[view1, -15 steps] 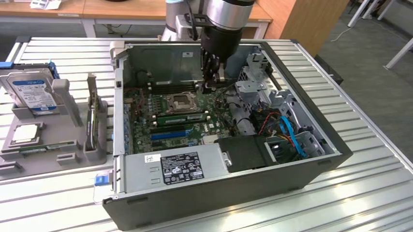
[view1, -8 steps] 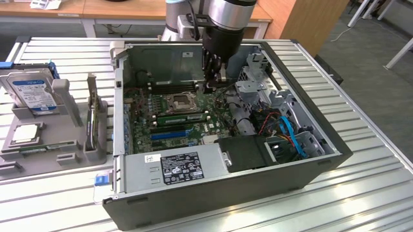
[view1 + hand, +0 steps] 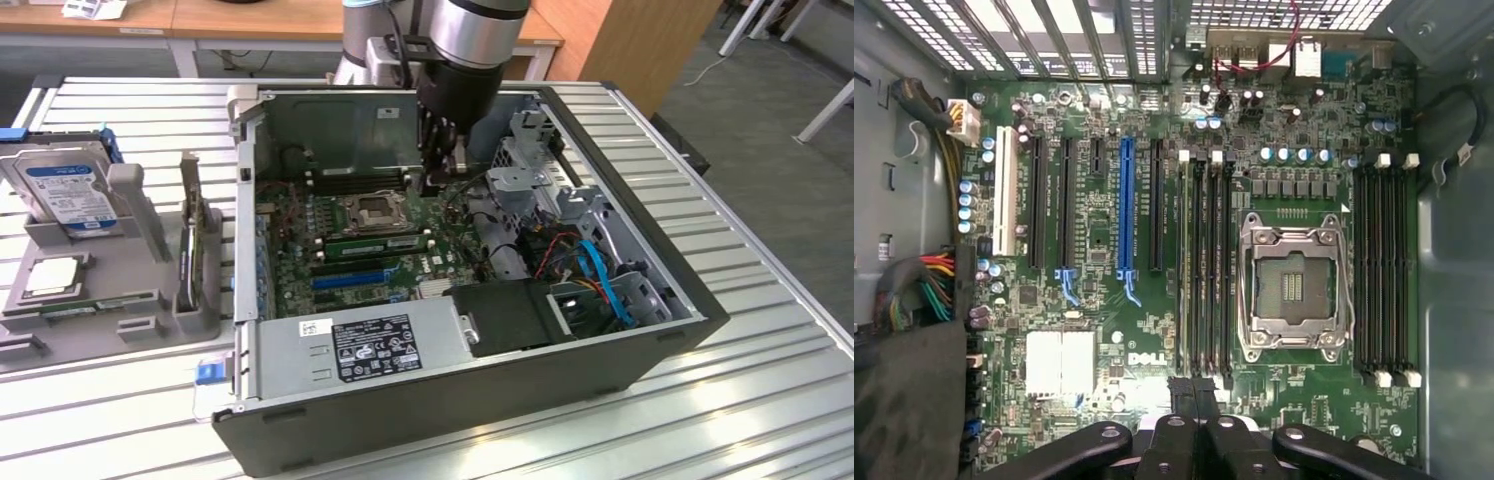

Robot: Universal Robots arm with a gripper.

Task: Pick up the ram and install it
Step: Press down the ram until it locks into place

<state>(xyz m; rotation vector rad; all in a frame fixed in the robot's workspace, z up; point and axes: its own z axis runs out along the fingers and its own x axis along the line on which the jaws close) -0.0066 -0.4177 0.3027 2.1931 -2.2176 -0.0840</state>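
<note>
The ram (image 3: 380, 241) is a long green stick seated in a slot beside the empty processor socket (image 3: 370, 211) on the motherboard inside the open computer case. In the wrist view the ram (image 3: 1184, 270) stands in the outermost slot of the bank next to the socket (image 3: 1291, 290). My gripper (image 3: 441, 176) hangs inside the case above the board, near one end of that slot bank. Its black fingertips (image 3: 1192, 392) are pressed together with nothing between them, just off the end of the slots.
The case walls (image 3: 641, 250), a drive cage and blue cables (image 3: 601, 280) crowd the exterior view's right, and the power supply (image 3: 367, 345) lies in front. A grey tray (image 3: 120, 300) outside the case holds a hard drive (image 3: 67, 195) and a processor chip (image 3: 54, 275).
</note>
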